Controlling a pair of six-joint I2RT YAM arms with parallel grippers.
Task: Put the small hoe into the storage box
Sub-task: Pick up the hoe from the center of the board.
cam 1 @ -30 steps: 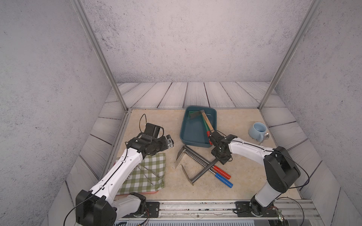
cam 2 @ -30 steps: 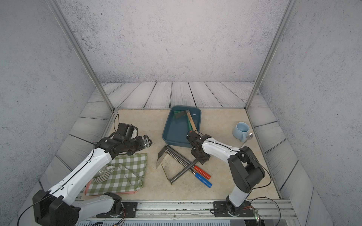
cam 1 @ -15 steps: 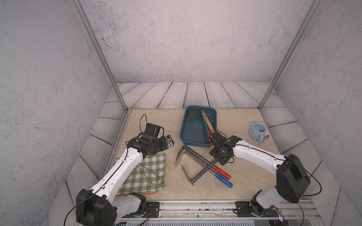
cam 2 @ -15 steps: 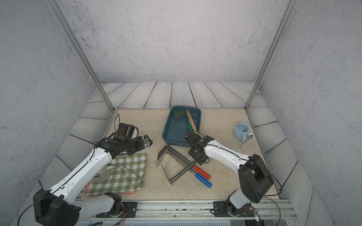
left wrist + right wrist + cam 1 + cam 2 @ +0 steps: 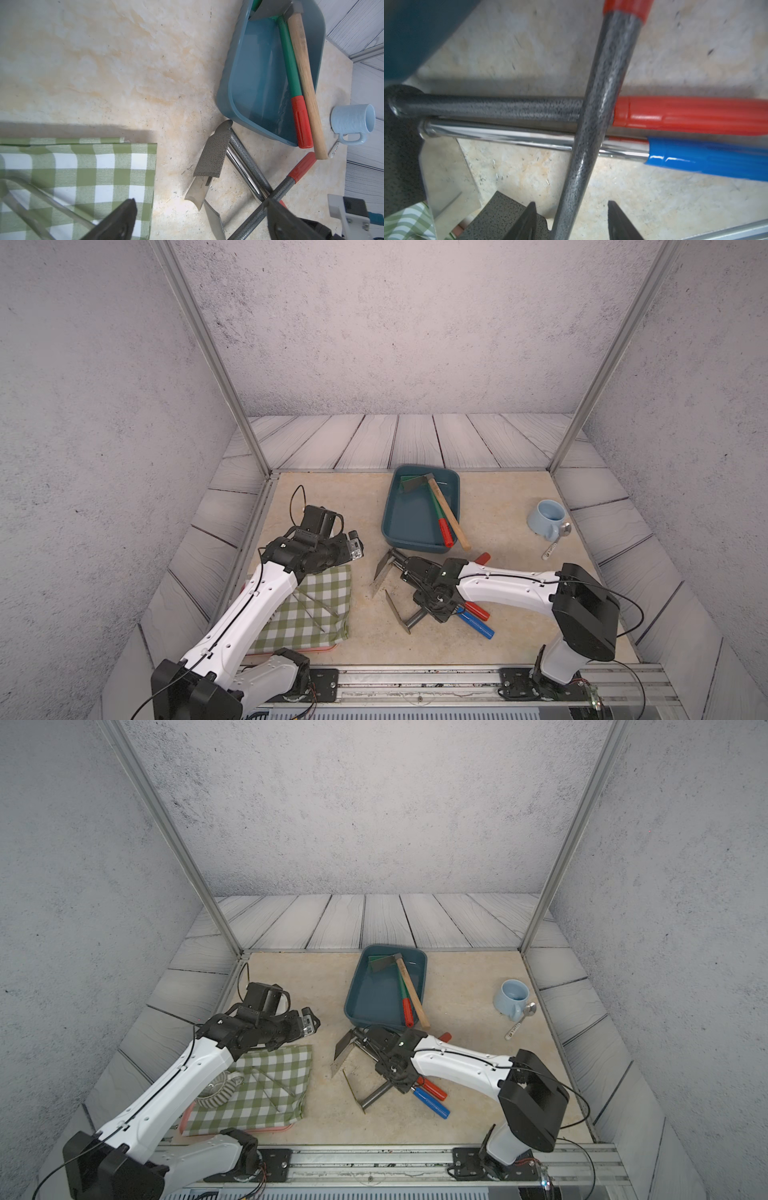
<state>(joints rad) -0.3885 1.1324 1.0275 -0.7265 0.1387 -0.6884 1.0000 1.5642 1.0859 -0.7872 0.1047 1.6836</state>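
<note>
**Right claw astride the small hoe, not yet pinching**

Straddles the speckled grey shaft of the small hoe with jaws part spread and a gap on either side, so grips nothing. Has the hoe directly under the fingertips, flat on the table, crossed over the lower grey hoe and the chrome hoe. Has the storage box close beyond the fingertips, on the side away from the robot's base, with this hoe wholly outside it.

Looks stiff throughout: metal tube, metal blade, red plastic grip. Probably carries most weight at the blade end (so likely to dip blade-first if pinched near the grip). Seems slick and round on the painted tube, apt to roll or swing between flat pads. Best taken square across the bare shaft, nearer blade than grip, about at the present spot. Calls for a straight lift, or risks dragging the two shafts beneath.

Reaches in low from the base, forearm stretched nearly level, wrist bent down, fingers aimed at the table. Has the left claw off to its left and apart, spread wide and empty, hovering beside the checked cloth.
</note>
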